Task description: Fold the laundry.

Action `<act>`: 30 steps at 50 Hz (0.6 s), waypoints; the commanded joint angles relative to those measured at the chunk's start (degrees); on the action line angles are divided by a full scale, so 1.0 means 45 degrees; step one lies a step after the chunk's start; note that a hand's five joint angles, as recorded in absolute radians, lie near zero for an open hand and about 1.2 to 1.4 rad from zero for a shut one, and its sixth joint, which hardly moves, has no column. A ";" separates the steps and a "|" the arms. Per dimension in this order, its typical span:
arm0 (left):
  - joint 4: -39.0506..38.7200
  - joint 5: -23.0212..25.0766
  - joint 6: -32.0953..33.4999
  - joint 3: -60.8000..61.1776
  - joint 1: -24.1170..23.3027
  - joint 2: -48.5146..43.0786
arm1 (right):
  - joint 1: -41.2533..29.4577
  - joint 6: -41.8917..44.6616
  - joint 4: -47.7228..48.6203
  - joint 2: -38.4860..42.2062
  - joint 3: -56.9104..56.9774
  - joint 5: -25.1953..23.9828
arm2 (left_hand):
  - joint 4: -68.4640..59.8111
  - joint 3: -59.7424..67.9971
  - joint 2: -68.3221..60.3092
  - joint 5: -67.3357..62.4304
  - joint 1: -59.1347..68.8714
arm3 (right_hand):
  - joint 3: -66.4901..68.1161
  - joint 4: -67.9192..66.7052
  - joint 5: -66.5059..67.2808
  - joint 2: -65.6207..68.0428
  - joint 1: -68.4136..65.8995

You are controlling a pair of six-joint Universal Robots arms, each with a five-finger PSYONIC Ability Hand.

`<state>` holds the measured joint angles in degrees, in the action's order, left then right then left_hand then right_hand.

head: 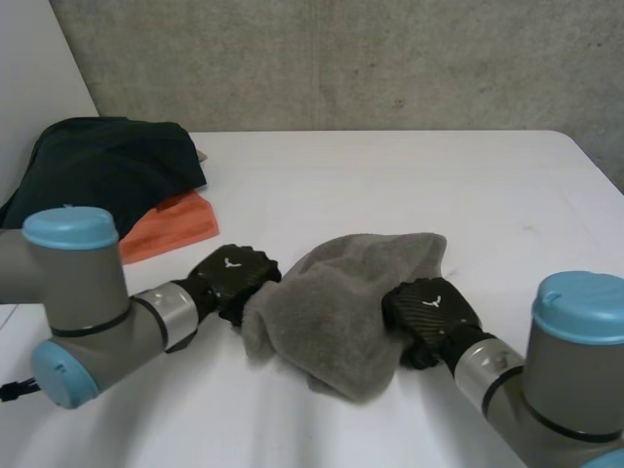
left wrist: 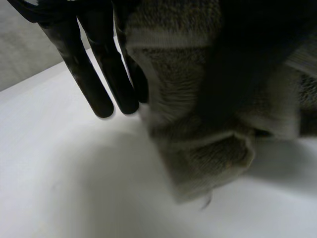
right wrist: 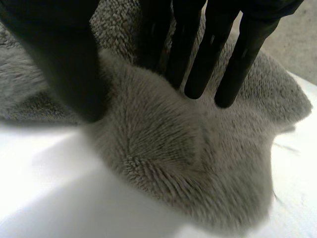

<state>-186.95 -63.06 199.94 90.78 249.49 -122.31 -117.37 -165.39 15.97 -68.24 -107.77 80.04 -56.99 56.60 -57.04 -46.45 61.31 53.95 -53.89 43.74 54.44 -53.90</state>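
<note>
Head view puts a crumpled grey towel [head: 341,302] on the white surface [head: 390,175], with the left robot hand [head: 234,278] at the towel's left edge and the right robot hand [head: 429,310] at its right edge. Right wrist view has that robot hand's fingers [right wrist: 198,74] straight and its thumb [right wrist: 69,74] spread from them. Their tips rest on the towel without closing round a fold, so it reads as open. Left wrist view sets the left robot hand beside a raised hem of the towel; whether it holds that hem I cannot tell. Well to the towel's far left lie a dark garment [head: 107,166] and an orange cloth [head: 175,222]. The step in hand looks like taking hold of the towel; nothing is folded yet. Next, each robot hand needs a firm pinch on its own corner, then a pull apart to flatten the towel.
</note>
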 commanded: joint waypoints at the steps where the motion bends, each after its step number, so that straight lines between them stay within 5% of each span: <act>1: -0.0506 -0.0964 -0.0154 -0.0564 -0.0461 0.0401 | -0.0110 0.0151 0.0515 0.0342 0.0782 0.0904 | -0.5113 0.5199 -0.5101 -0.5234 0.4152 | 0.5789 -0.5802 0.5835 0.5679 -0.5799; 6: -0.0546 -0.2351 -0.0115 -0.0526 -0.0364 0.2587 | 0.0182 0.0560 0.0204 -0.1354 0.1583 0.1081 | -0.5113 0.5199 -0.5101 -0.5234 0.4152 | 0.5789 -0.5802 0.5835 0.5679 -0.5799; 12: -0.0409 -0.2529 -0.0115 -0.0194 -0.0188 0.4971 | 0.2329 0.2103 -0.1807 -0.2686 0.3729 0.0828 | -0.5113 0.5199 -0.5101 -0.5234 0.4152 | 0.5789 -0.5802 0.5835 0.5679 -0.5799; 19: -0.0448 -0.2509 -0.0056 0.1114 -0.0266 0.5853 | 0.2644 0.2183 -0.3762 0.0509 0.8996 0.0378 | -0.5113 0.5199 -0.5101 -0.5234 0.4152 | 0.5789 -0.5802 0.5835 0.5679 -0.5799; 27: -0.0487 -0.2704 0.0022 0.1682 -0.0597 0.4429 | 0.2158 0.2027 -0.2811 0.4553 1.2304 0.0378 | -0.5113 0.5199 -0.5101 -0.5234 0.4152 | 0.5789 -0.5802 0.5835 0.5679 -0.5799; 28: -0.0506 -0.2724 0.0003 0.1566 -0.0888 0.4079 | 0.2021 0.2026 -0.2535 0.4850 1.2424 0.0378 | -0.5113 0.5199 -0.5101 -0.5234 0.4152 | 0.4581 -0.4594 0.4627 0.4471 -0.4591; 29: -0.0507 -0.2724 0.0003 0.1487 -0.1084 0.3959 | 0.1768 0.2065 -0.2030 0.5317 1.2502 0.0455 | -0.5113 0.5199 -0.5101 -0.5234 0.4152 | -0.5053 0.5040 -0.5006 -0.5163 0.5043; 30: -0.0507 -0.2743 0.0003 0.1390 -0.1222 0.3861 | 0.1669 0.2065 -0.1773 0.5438 1.2503 0.0514 | -0.5113 0.5199 -0.5101 -0.5234 0.4152 | -0.9701 0.9688 -0.9655 -0.9811 0.9691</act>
<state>-189.16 -74.95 199.97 98.14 247.32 -99.33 -106.35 -155.79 0.52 -54.31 -56.55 81.71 -68.60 68.24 -68.53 -55.78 66.68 66.68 -66.84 56.43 66.25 -65.53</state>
